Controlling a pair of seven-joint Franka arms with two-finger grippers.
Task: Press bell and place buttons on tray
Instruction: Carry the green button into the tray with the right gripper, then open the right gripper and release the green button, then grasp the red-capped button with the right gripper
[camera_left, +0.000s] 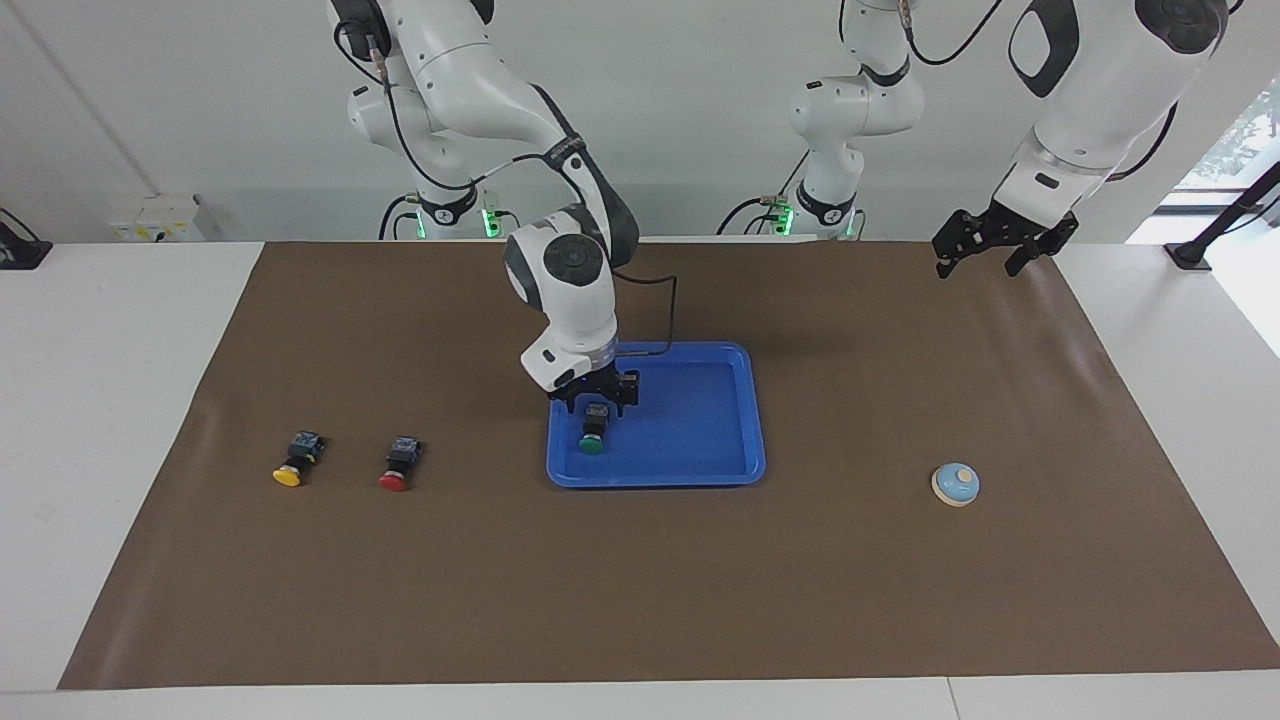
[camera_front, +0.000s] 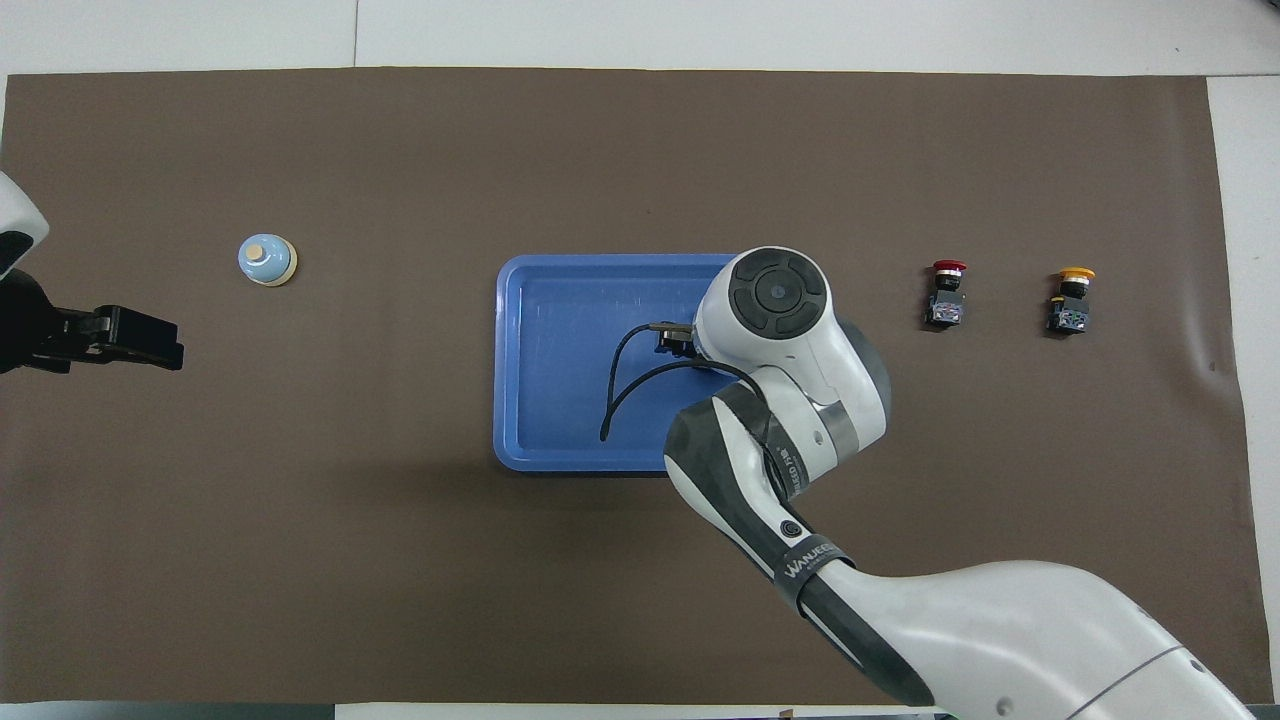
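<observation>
Brown mat (camera_left: 640, 580) on white table (camera_left: 110, 400), both arms' fingers spread, holding nothing.

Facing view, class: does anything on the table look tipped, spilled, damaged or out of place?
Nothing looks spilled or damaged. All three buttons lie on their sides: the green button in the tray under the open right gripper, the red button and yellow button on the mat. The bell sits upright.
</observation>
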